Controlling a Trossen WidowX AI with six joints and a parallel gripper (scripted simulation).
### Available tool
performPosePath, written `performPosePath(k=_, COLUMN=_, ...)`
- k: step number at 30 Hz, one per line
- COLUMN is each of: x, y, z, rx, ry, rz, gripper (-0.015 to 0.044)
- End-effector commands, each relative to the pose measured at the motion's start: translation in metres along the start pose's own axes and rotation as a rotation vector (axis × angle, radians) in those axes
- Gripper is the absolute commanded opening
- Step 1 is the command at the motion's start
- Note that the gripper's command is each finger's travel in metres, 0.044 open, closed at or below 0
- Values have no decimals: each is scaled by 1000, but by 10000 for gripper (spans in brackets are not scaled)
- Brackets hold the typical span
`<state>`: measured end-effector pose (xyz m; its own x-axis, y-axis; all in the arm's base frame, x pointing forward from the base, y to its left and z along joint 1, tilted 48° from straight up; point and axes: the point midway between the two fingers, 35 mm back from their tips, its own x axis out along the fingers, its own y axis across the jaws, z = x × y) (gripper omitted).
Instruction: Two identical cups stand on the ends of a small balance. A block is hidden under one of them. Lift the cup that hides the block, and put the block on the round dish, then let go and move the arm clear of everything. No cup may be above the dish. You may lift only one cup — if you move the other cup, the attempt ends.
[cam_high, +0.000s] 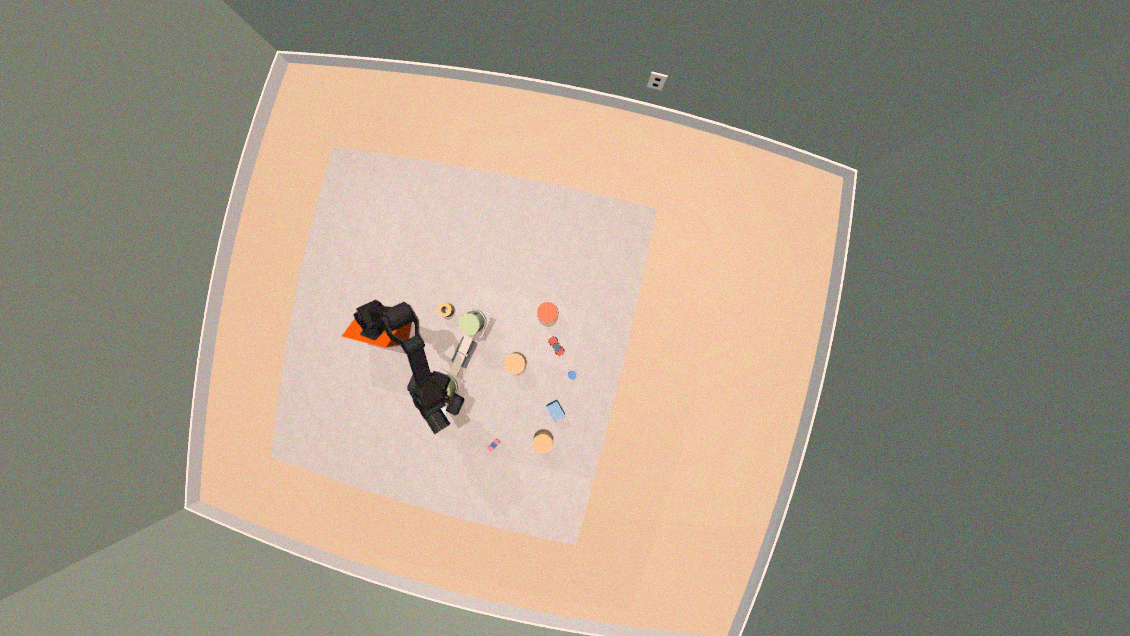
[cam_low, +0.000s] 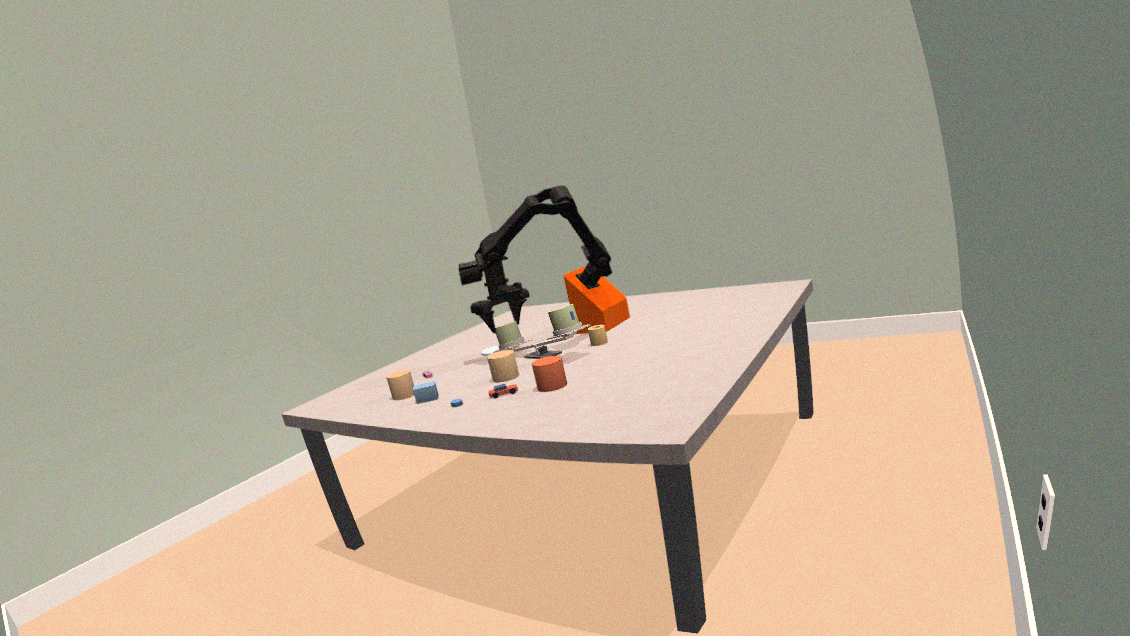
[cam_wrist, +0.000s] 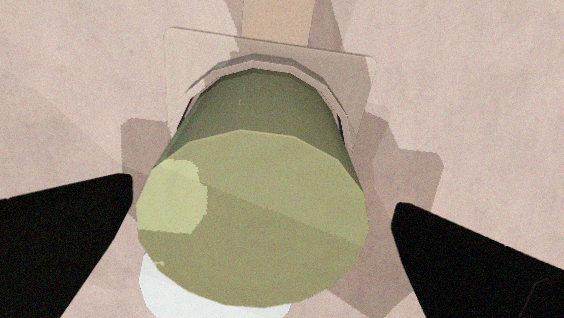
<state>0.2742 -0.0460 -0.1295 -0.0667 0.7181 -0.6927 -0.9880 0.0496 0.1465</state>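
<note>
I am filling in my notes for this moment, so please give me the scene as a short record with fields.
arm: bent over the near end of the balance
end effector: open, holding nothing, one finger on each side of the near cup, not touching it
near cup: upside down on its balance plate
far cup: on the other plate, untouched
dish: white, on the table beside the near cup, partly hidden by it
block: blue, on the table

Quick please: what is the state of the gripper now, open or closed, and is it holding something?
Gripper: open wide, holding nothing; its fingers stand on either side of the green cup, apart from it.
</note>
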Motion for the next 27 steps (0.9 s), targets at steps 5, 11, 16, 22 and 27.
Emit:
performPosePath(k=5, x=17, y=2, z=0, rx=10, ry=-8, rz=5, gripper=440)
performPosePath(k=11, x=26, y=3, z=0, rx=10, ry=-10, rz=5, gripper=440)
performPosePath(k=16, x=33, y=4, z=1, rx=9, ry=-11, rz=5, gripper=440)
performPosePath(k=22, x=33, y=4, z=1, rx=9, ry=-11, rz=5, gripper=348)
performPosePath(k=27, x=33, y=4, z=1, rx=9, ry=-11, rz=5, gripper=315)
